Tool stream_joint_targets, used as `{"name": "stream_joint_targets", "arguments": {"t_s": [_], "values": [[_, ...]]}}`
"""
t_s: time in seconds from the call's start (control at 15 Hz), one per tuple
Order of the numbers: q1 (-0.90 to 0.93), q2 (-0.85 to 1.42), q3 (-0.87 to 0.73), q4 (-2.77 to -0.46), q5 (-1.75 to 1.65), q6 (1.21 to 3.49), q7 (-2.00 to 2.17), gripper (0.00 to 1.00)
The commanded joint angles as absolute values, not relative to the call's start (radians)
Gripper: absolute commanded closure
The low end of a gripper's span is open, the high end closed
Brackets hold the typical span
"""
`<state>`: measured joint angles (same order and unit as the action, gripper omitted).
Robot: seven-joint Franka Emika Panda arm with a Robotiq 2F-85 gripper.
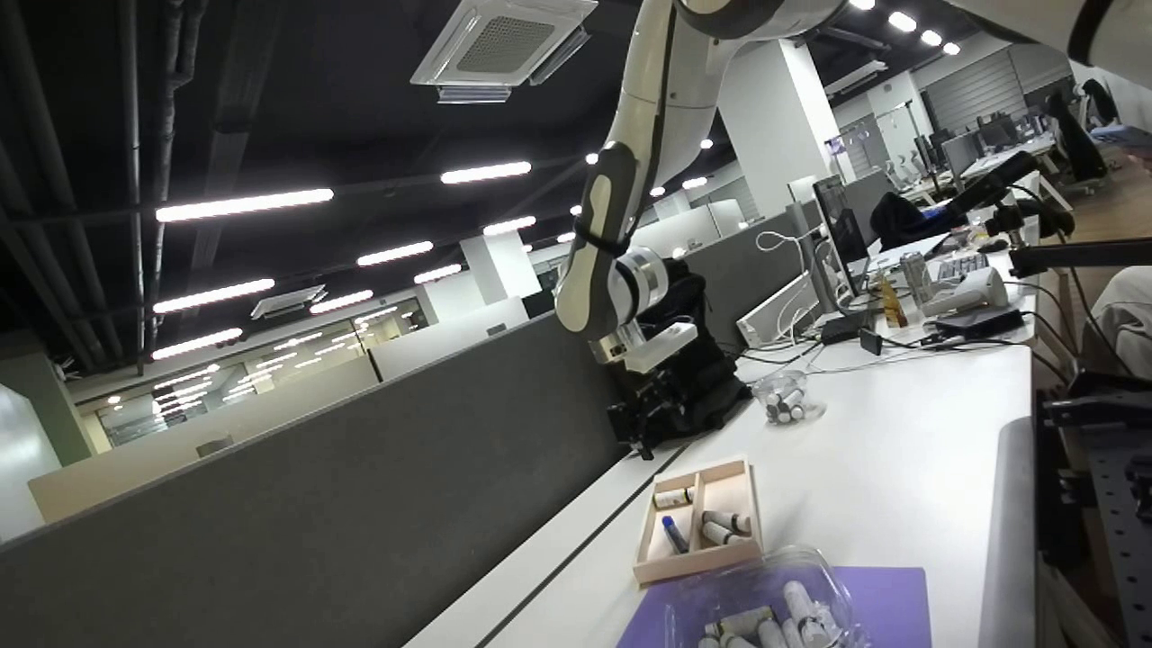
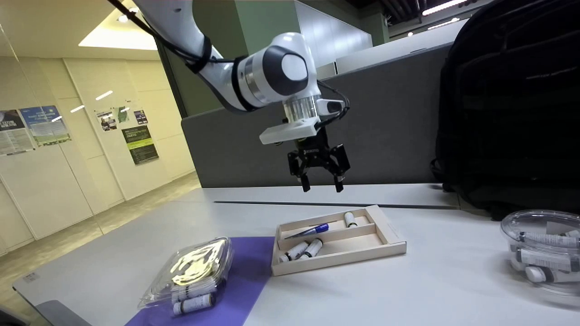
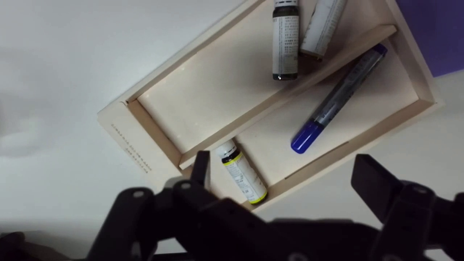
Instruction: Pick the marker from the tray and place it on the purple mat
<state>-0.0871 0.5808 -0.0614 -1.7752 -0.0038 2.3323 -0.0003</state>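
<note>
The tan wooden tray [image 1: 697, 565] [image 2: 340, 260] [image 3: 123, 134] sits on the white table, split by a divider. The blue-capped marker [image 1: 675, 535] [image 2: 312, 230] [image 3: 339, 98] lies in one compartment, its blue end pointing away from the divider in the wrist view. The purple mat [image 1: 886, 603] [image 2: 256, 271] [image 3: 438, 32] lies beside the tray's end and is partly covered by a clear container. My gripper [image 1: 639, 436] [image 2: 322, 185] [image 3: 282, 163] is open and empty. It points down, above the tray and apart from it, with nothing between the fingers.
A small bottle [image 3: 246, 177] shares the marker's compartment; two more bottles [image 3: 285, 43] lie in the other. A clear container of bottles [image 1: 765, 598] [image 2: 192, 276] stands on the mat. A round clear tub [image 1: 780, 396] [image 2: 543, 253], a black backpack [image 2: 507, 108] and a grey partition [image 2: 389, 136] stand nearby.
</note>
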Motion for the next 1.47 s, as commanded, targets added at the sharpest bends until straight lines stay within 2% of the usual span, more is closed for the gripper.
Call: {"name": "stream_joint_targets", "arguments": {"t_s": [0.0, 0.33, 1.4], "values": [[-0.072, 0.615, -0.073, -1.761, -0.041, 2.349, -0.009, 0.00], [-0.084, 0.662, -0.042, -1.785, -0.018, 2.560, -0.028, 0.00], [0.007, 0.782, -0.068, -1.714, -0.169, 2.533, -0.066, 0.00]]}}
